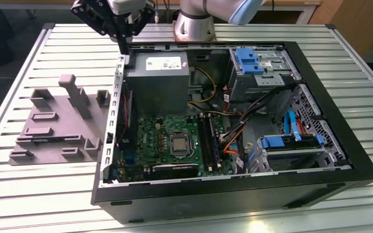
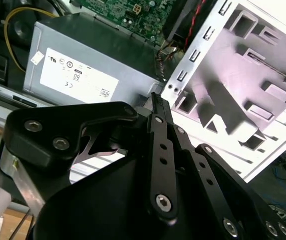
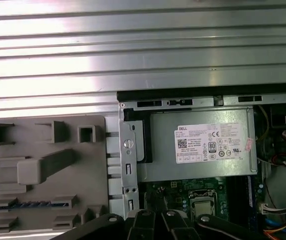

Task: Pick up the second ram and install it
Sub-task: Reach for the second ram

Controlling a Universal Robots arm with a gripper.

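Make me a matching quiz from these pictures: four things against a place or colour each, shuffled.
Things:
1. power supply
2. ram stick
3. drive tray
4. hand

Descriptions:
A. blue plastic
B. sitting in the fixture block beside the computer case
C. over the case's corner by the power supply
D. grey with a white label

Pairs: 1-D, 2-B, 3-A, 4-C

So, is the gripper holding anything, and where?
Nothing held, it seems: the gripper is over the edge of the case; the second ram lies in the fixture.

second ram (image 3: 32,204) in fixture block (image 1: 52,127), on table (image 1: 37,194), beside computer case (image 1: 238,193)
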